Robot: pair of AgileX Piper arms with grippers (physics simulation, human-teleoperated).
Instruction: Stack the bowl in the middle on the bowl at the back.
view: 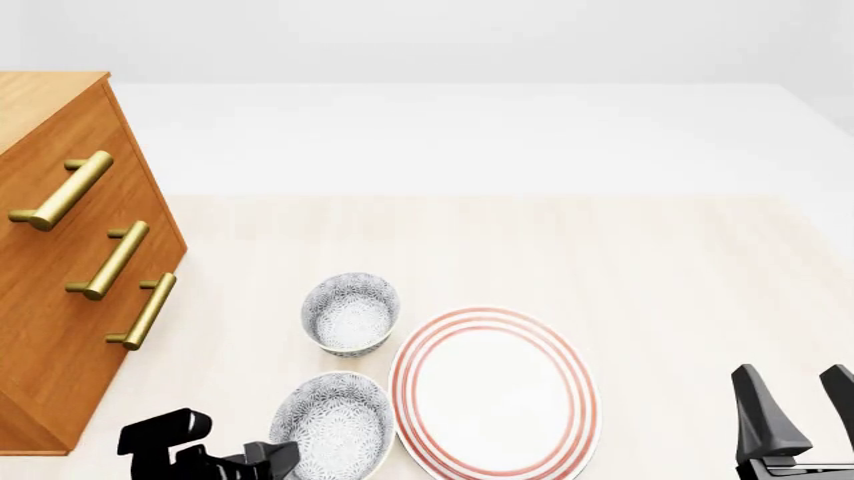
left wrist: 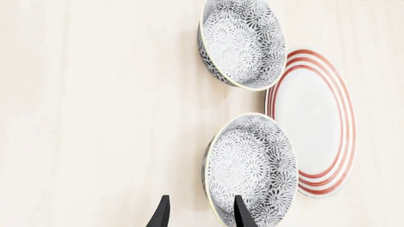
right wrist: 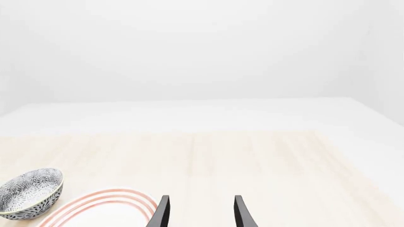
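Note:
The bowl in the middle (view: 334, 425) is small and round, with a grey-black lacy speckle inside. It stands upright on the table, close to the left rim of the red-ringed plate (view: 494, 392). The bowl at the back (view: 351, 312) has the same pattern and stands just beyond it. My left gripper (view: 283, 458) is low at the middle bowl's left side. The left wrist view shows the left gripper (left wrist: 202, 215) open, one finger (left wrist: 243, 213) over the rim of the middle bowl (left wrist: 252, 165) and the other outside it. My right gripper (view: 801, 405) is open and holds nothing, right of the plate.
A wooden drawer cabinet (view: 67, 260) with several brass handles stands at the left edge of the table. In the right wrist view the back bowl (right wrist: 31, 191) and the plate's far rim (right wrist: 101, 205) lie off to one side of the right gripper (right wrist: 202, 213).

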